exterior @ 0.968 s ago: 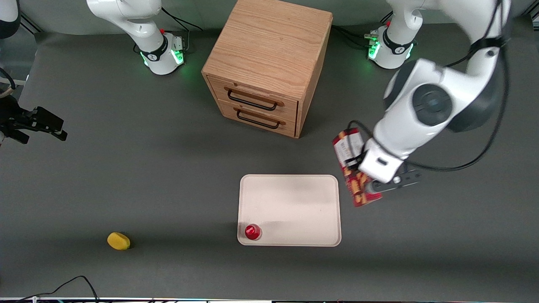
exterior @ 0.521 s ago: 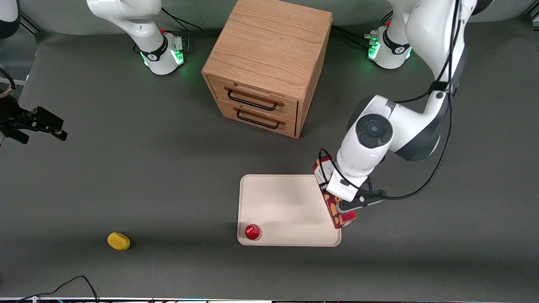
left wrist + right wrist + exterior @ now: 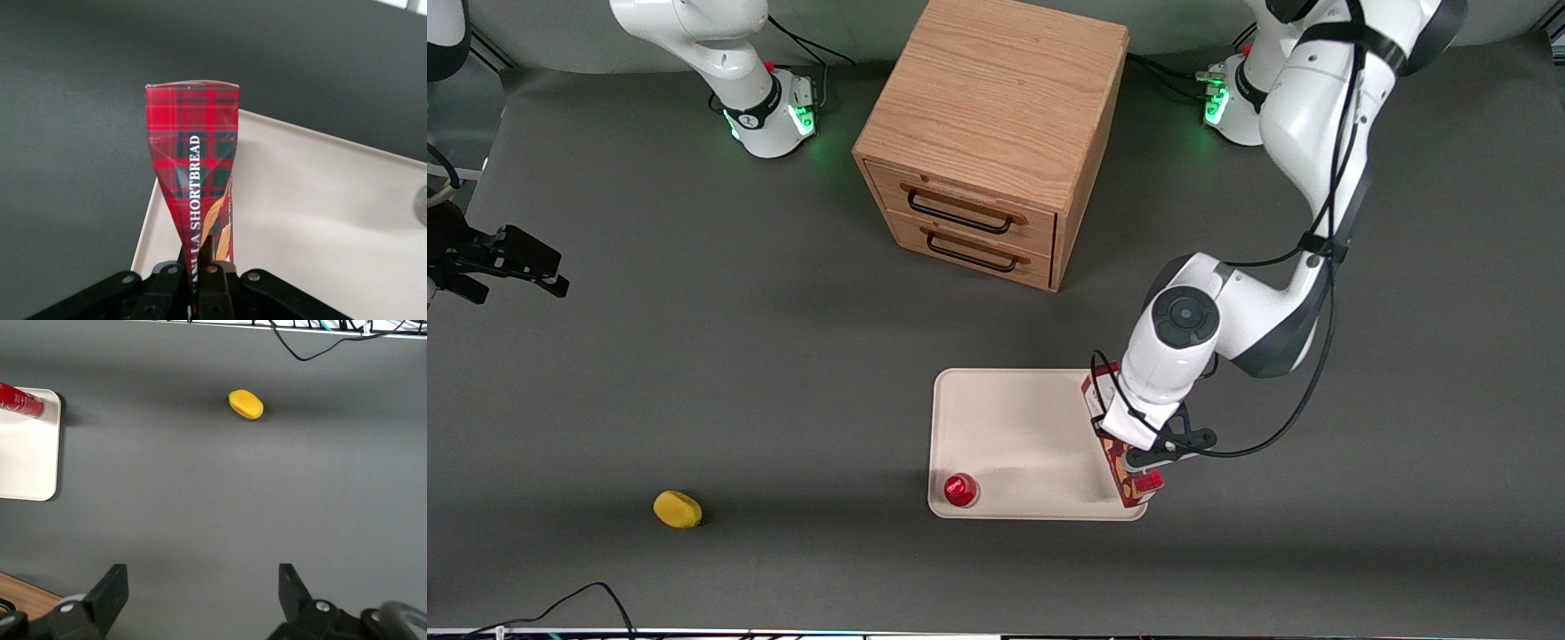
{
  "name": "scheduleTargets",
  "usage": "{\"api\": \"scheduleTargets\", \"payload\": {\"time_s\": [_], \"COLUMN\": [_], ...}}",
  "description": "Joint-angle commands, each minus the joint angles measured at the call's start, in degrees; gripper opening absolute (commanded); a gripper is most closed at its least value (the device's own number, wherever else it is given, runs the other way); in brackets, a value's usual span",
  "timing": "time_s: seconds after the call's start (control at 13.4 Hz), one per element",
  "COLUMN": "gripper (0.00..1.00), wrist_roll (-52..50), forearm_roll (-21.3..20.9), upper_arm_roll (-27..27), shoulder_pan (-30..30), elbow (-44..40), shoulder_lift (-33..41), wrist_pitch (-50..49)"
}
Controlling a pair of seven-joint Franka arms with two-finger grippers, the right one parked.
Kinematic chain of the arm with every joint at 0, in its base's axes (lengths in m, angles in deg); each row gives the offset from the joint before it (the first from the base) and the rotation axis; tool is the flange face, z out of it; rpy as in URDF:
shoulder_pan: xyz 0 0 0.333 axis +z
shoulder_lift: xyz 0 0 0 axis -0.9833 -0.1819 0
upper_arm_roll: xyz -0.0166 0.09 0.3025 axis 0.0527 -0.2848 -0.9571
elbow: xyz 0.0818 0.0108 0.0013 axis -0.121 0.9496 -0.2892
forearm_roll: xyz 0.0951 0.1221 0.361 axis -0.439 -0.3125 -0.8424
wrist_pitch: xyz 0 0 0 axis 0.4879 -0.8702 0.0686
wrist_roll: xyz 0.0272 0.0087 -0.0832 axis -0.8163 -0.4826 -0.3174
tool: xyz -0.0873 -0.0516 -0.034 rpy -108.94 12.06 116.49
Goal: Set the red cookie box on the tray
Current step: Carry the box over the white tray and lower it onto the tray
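My left gripper (image 3: 1141,455) is shut on the red cookie box (image 3: 1128,476), a long tartan carton with cookie pictures. It holds the box lengthwise over the cream tray (image 3: 1014,427), along the tray's edge at the working arm's end. In the left wrist view the red cookie box (image 3: 195,163) sticks out from the gripper (image 3: 197,251), squeezed thin between the black fingers (image 3: 209,257). It hangs over the rim of the tray (image 3: 320,220). I cannot tell whether the box touches the tray.
A small round red object (image 3: 960,489) stands on the tray's near corner toward the parked arm. A yellow lump (image 3: 678,509) lies on the table toward the parked arm's end. The wooden drawer cabinet (image 3: 996,116) stands farther from the front camera than the tray.
The left arm has carried the box from beside the tray in over the tray's edge, nearer the front camera and lower. The grip on the box is unchanged.
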Motion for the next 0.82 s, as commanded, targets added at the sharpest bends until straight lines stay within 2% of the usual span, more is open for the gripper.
{"api": "scheduleTargets", "payload": {"time_s": [0.0,0.22,0.3,0.37,0.45,0.67,0.74], "gripper": [0.0,0.0,0.05,0.61,1.0,1.0,1.0], "wrist_roll": [-2.8,-2.8,-2.7,-2.4,-2.1,-1.8,-1.6], "forearm_roll": [-2.3,-2.3,-2.3,-2.6,-2.6,-2.5,-2.1], "upper_arm_roll": [-0.4,-0.4,-0.4,-0.5,-0.5,-0.6,-0.5], "shoulder_pan": [-0.2,-0.2,-0.1,0.4,0.5,0.6,0.6], "elbow": [3.1,3.9,3.9,3.9,3.9,2.6,1.1], "shoulder_lift": [-0.2,-1.4,-2.0,-2.1,-2.1,-1.3,-0.6], "wrist_pitch": [4.2,7.0,7.3,7.3,7.2,4.1,0.2]}}
